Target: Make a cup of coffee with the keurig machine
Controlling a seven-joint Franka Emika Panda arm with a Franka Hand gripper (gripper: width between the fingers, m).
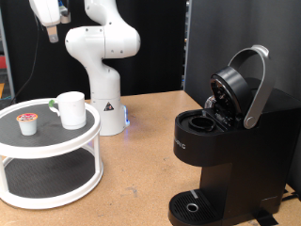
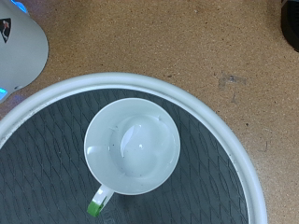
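The white mug (image 1: 71,108) stands upright and empty on the top tier of a round white stand (image 1: 47,143) at the exterior view's left. The wrist view looks straight down into the mug (image 2: 132,147), with its handle (image 2: 101,196) to one side. The black keurig machine (image 1: 221,141) stands at the exterior view's right, its silver-handled lid (image 1: 246,85) raised and the pod chamber (image 1: 199,121) open. My gripper (image 1: 49,13) hangs high above the stand at the exterior view's top left, holding nothing that shows. Its fingers do not show in the wrist view.
A small pod cup with a red-marked lid (image 1: 28,122) sits on the stand's top tier beside the mug. The white robot base (image 1: 103,85) stands behind the stand and shows in the wrist view (image 2: 19,47). The stand's white rim (image 2: 220,140) rings the dark mat. The table is wooden.
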